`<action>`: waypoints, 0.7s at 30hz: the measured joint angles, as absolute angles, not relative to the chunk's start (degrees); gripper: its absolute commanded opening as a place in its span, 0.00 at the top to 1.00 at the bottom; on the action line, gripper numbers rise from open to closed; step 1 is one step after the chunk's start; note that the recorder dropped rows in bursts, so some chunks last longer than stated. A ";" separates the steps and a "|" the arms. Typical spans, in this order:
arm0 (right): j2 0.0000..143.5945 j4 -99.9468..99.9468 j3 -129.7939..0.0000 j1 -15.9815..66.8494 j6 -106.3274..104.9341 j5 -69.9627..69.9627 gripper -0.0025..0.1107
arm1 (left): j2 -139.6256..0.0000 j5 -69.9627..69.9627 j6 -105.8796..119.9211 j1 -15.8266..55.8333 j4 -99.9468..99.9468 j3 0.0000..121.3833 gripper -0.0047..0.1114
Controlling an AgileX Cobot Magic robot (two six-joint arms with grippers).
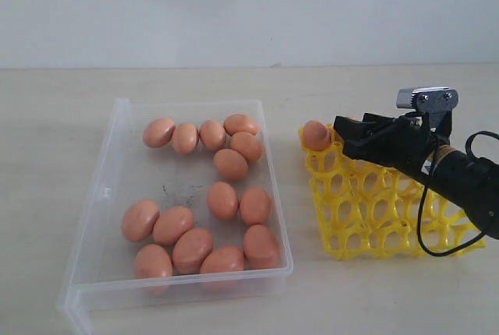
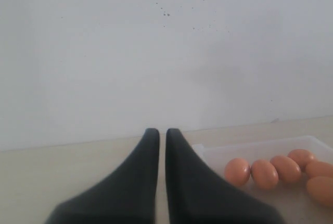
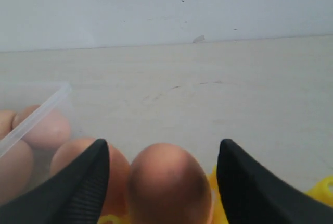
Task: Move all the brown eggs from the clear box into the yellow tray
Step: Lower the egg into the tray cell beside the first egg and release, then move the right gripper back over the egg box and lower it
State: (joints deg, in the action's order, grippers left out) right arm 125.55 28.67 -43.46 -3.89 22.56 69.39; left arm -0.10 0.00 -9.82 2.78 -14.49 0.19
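Right fingers (image 3: 86, 182) are hanging spread around an egg (image 3: 166, 182) sitting beside the one in the tray's (image 1: 374, 210) far corner by the box (image 1: 97, 218). Left fingers (image 2: 138, 182) are pressing together; other eggs (image 1: 222, 200) are lying in the box.

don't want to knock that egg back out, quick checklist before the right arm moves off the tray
1. Brown egg seated in the yellow tray's corner cup: ok.
2. Right gripper open, a finger on either side of the egg beside that one: ok, though one gap is slim.
3. Left gripper shut with nothing between its fingers: ok.
4. Free cups showing in the tray for the next egg: ok.
5. Cups beneath the right arm: cannot tell, hidden.
6. Clear box emptied: not ok, fourteen brown eggs lie in it.
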 measured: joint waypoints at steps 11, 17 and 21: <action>111.02 33.40 -43.46 -3.89 25.31 69.34 0.49 | -0.10 0.00 -9.82 2.78 -14.49 0.19 0.93; 104.89 53.32 -46.88 -0.82 34.08 65.70 0.49 | -0.10 0.00 -9.82 2.78 -14.49 0.19 0.93; 103.86 66.98 -51.90 5.63 43.99 52.31 0.49 | -0.10 0.00 -9.82 2.78 -14.49 0.19 0.93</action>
